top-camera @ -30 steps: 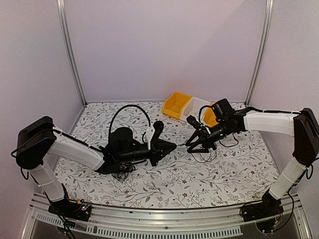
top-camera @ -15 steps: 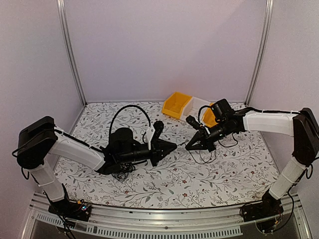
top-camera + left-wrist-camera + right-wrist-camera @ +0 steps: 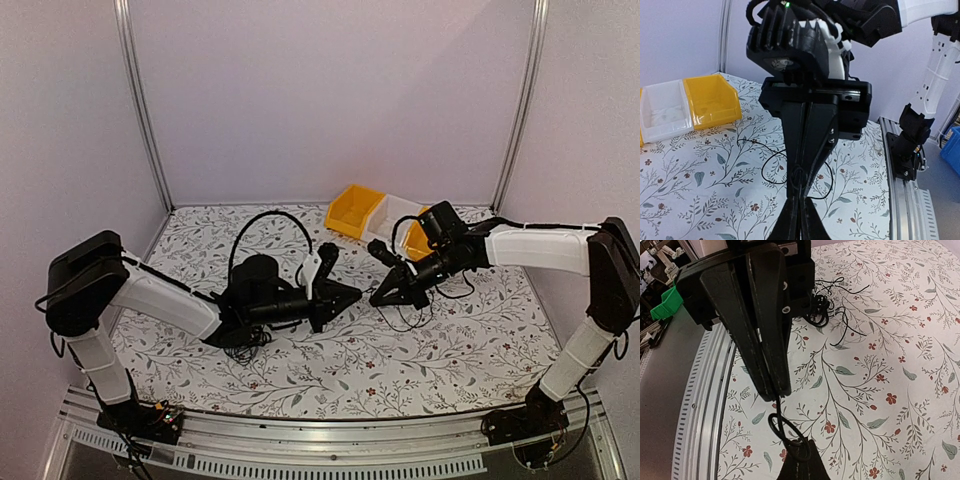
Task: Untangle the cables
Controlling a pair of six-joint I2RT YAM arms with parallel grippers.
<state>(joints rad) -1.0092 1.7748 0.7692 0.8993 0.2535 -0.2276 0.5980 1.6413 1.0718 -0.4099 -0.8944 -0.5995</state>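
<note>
Closed since a second ago, the right pincer (image 3: 376, 298) now nips the looped cable strand (image 3: 781, 432) held by the shut left pincer (image 3: 354, 293), tip to tip. Pulling apart could cinch that loop into a knot. Two cable clumps (image 3: 245, 345) lie below the pincers, and two yellow bins (image 3: 355, 212) and one white bin (image 3: 395, 212) sit behind the right one.

text: none legible | labels, brands: none | numbers, signs: none | views checked: top external, left wrist, right wrist

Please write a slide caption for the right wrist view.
Right gripper shut on a thin black cable, above the floral table.
</note>
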